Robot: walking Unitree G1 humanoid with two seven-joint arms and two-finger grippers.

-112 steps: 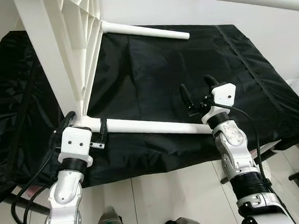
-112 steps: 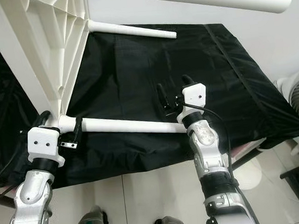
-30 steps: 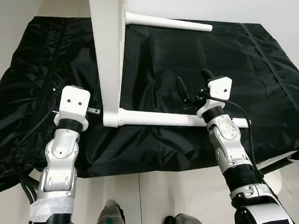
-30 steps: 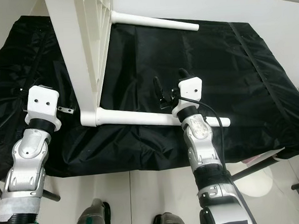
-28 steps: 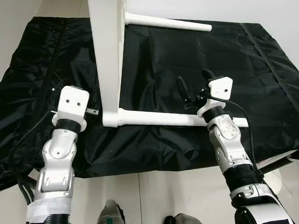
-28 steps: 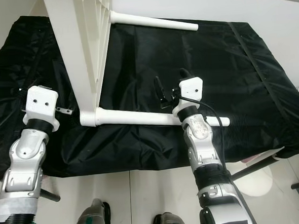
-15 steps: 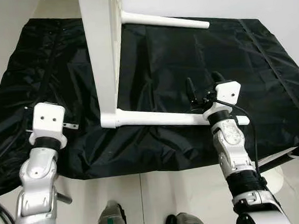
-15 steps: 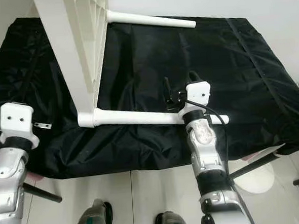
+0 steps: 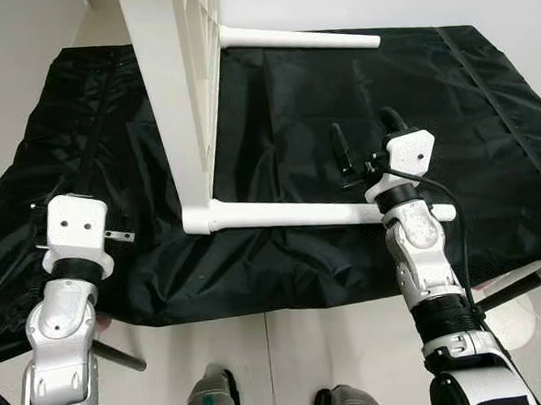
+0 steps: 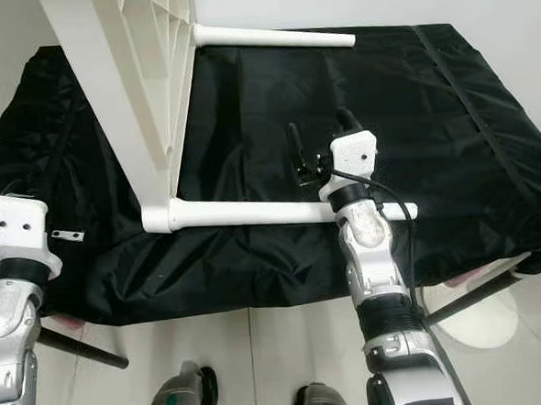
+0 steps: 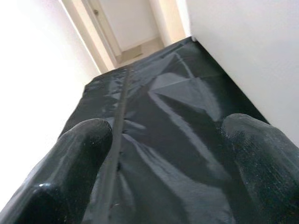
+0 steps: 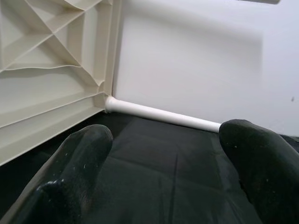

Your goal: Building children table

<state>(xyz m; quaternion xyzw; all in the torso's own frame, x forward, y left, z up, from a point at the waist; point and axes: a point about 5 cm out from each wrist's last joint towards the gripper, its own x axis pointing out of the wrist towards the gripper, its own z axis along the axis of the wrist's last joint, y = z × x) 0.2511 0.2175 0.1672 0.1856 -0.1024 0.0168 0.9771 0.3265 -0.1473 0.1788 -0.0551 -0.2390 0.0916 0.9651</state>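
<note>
A white children's table top stands on its edge on a black cloth-covered surface, ribbed underside facing right. Two white legs stick out sideways from it: a near leg and a far leg. My right gripper is open, hovering just beyond the near leg's free end; its black fingertips frame the ribbed underside and the far leg. My left gripper is open over bare cloth, and its wrist is well left of the table top near the front edge.
The cloth hangs over the front edge above a pale tiled floor. My feet stand just below that edge. A dark rod pokes out under the cloth at left, and a white round base is on the floor at right.
My left gripper has let go of the near leg at its joint and drawn away to the left. The right gripper stays open by the leg's free end.
</note>
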